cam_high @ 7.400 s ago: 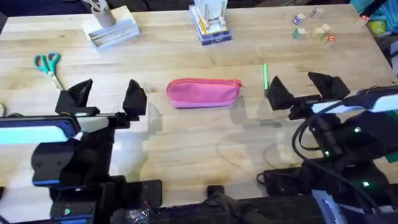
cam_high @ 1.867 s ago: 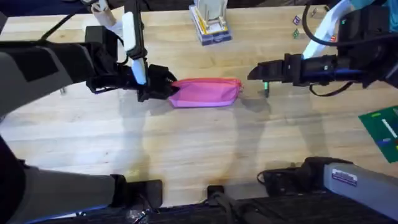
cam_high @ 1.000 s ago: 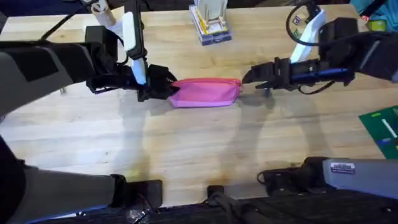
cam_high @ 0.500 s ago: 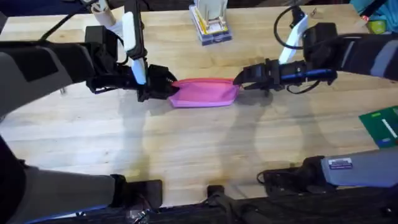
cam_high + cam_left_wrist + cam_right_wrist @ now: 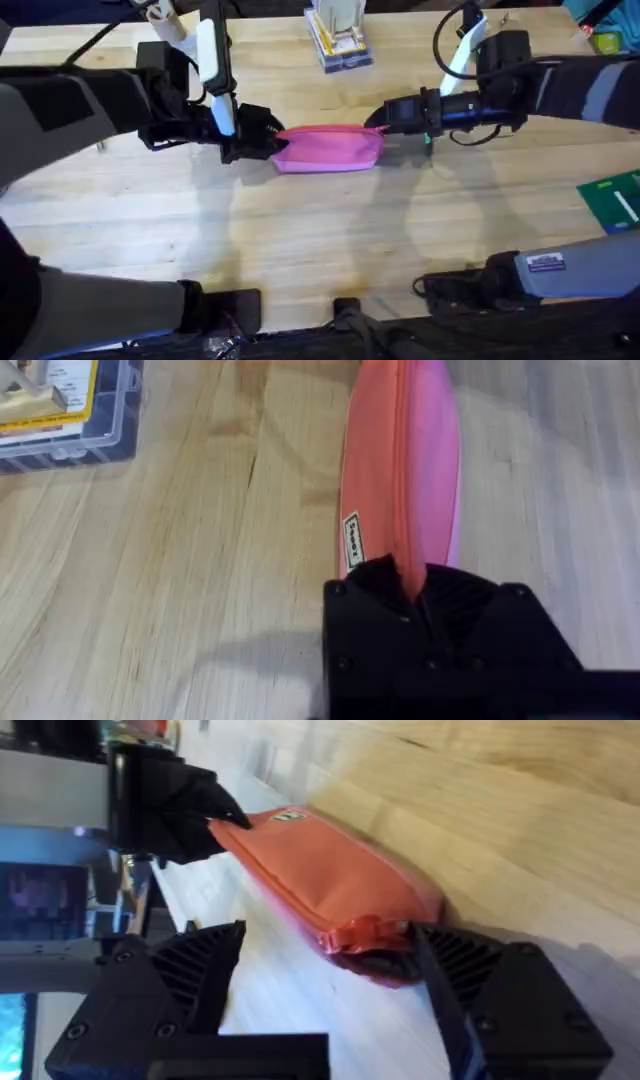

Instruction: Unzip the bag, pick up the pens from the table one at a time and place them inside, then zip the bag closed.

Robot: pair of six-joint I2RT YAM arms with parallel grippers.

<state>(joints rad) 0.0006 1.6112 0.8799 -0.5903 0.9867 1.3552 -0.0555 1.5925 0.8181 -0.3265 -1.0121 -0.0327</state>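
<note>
**Pink pouch held at one end**

The pink pencil pouch (image 5: 328,149) lies lengthwise on the table (image 5: 320,240), zipper closed. The left gripper (image 5: 272,140) fingers clamp its left end; the right gripper (image 5: 378,118) fingers stand apart, straddling its right end.

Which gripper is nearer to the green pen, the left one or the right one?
Right. The right gripper is at the bag's end beside the green pen; the left gripper clamps the bag's opposite end.
</note>
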